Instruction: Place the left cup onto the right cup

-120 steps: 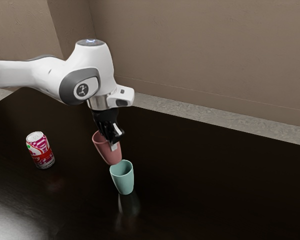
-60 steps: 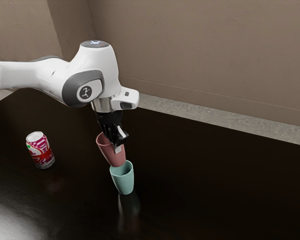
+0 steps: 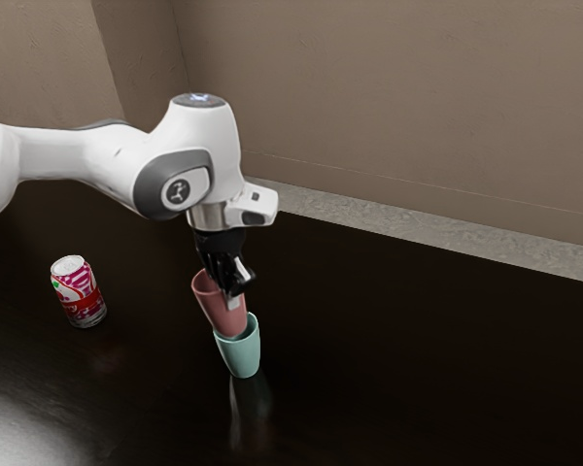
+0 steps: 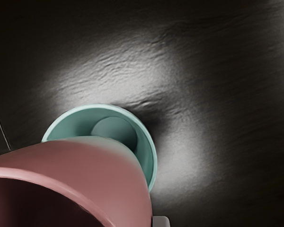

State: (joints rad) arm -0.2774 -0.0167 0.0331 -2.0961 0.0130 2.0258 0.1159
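While gripped by hand (image 3: pixel 235 286), pink cup (image 3: pixel 218 307) tilts over teal cup (image 3: pixel 240 355).

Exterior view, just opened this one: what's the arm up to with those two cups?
The arm's gripper is shut on the rim of the pink cup and holds it tilted over the teal cup, which stands upright on the dark table. The pink cup's base is at the teal cup's mouth, seemingly just inside the rim, and it is not yet released. A soda can stands apart, toward the exterior view's left.
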